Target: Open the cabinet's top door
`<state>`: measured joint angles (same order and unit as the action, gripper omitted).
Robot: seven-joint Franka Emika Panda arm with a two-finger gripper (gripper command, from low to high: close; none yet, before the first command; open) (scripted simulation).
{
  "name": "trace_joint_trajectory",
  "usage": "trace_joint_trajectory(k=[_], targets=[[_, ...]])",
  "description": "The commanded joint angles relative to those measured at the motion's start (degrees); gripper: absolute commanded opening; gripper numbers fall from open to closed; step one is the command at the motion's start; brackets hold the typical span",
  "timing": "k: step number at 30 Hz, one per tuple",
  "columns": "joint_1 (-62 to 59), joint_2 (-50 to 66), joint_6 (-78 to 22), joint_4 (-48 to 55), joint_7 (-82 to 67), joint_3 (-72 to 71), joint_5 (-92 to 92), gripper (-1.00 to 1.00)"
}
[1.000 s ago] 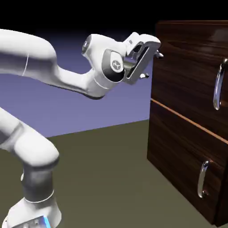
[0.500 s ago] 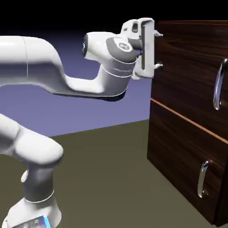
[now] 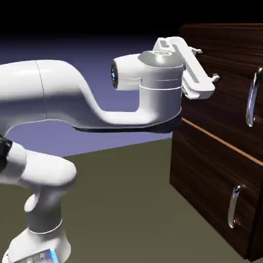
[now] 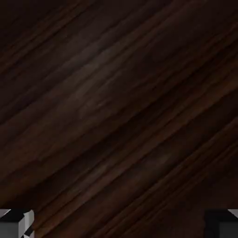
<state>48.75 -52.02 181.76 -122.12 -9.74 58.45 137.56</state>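
The hand [image 3: 206, 64] stands before the top door's [image 3: 226, 87] dark, streaky walnut grain.

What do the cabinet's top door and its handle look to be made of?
Top door: looks like dark, semi-gloss wood, or a wood-look veneer; streaky grain and a soft sheen show. Handle: probably polished metal, going by its silver colour and bright highlights.

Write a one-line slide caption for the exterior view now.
Robot arm with open jaws before the closed top door, away from its handle.

The top door's handle [image 3: 251, 97] sits above the lower handle [image 3: 234, 206].
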Motion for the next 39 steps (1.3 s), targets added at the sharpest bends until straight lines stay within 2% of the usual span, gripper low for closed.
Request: trace_joint_trajectory(k=[1, 11, 13, 18, 19, 39], targets=[[0.9, -0.4, 0.1, 0.7, -0.9, 1.1, 2.5, 0.0], [9.6, -3.9, 1.5, 7.7, -10.4, 11.6, 27.4, 0.0], [9.9, -4.0, 1.6, 8.0, -10.8, 12.0, 28.3, 0.0], [20.0, -1.8, 0.5, 15.5, -10.8, 17.7, 28.4, 0.0], [20.0, -1.8, 0.5, 15.5, -10.8, 17.7, 28.4, -1.0], [-19.5, -0.1, -15.0, -14.7, -9.2, -8.4, 15.3, -1.0]])
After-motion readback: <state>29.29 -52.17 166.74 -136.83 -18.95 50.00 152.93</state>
